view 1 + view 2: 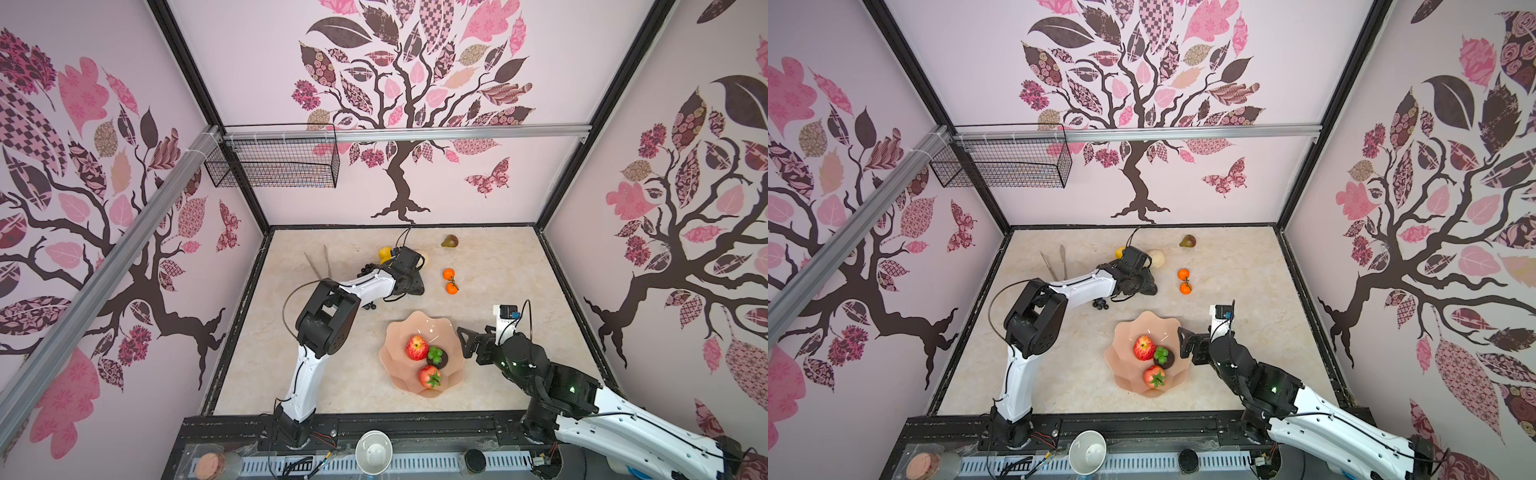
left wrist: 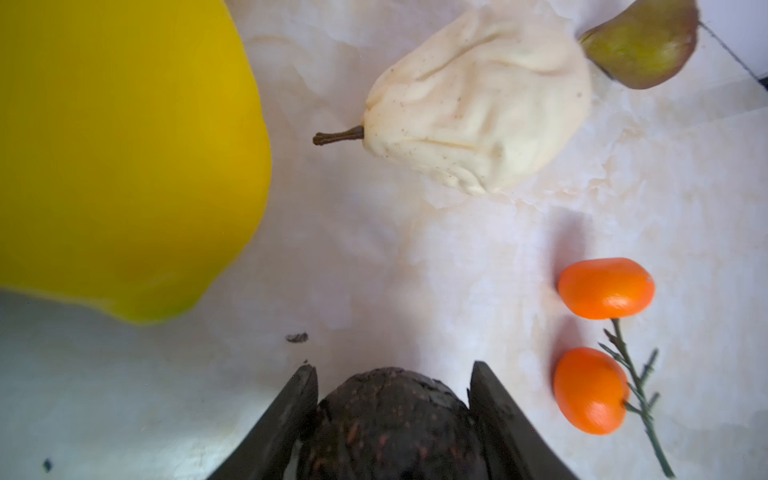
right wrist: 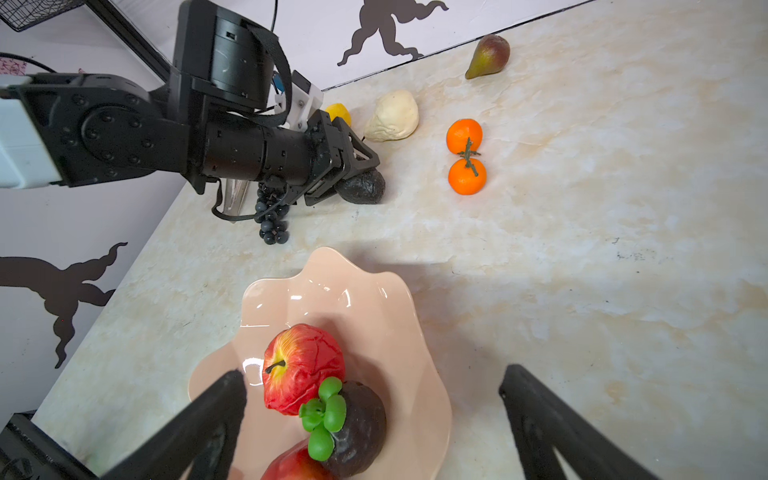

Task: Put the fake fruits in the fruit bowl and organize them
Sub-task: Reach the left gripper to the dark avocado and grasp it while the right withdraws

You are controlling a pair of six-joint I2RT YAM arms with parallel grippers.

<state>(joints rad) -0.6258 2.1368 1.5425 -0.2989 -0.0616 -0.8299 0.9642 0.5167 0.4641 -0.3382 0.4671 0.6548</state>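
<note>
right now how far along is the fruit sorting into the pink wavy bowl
Done: a red apple, a dark mangosteen with green leaves and a second red fruit lie in the glossy peach-pink scalloped bowl. In hand: the left gripper is closed on the dark bumpy avocado, on the table. Left: black grapes, yellow fruit, cream pear, green-red pear, two oranges.

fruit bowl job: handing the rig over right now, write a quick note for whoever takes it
Grips: left pincer closed on the avocado, which lies on the table, not yet lifted. The right pincer is open and empty at the fruit bowl rim.
Done: red apple, mangosteen and a red fruit with green leaves are in the bowl.
Left: avocado, yellow fruit, cream pear, green-brown pear, two oranges on one stem, and black grapes, all on the table.
</note>
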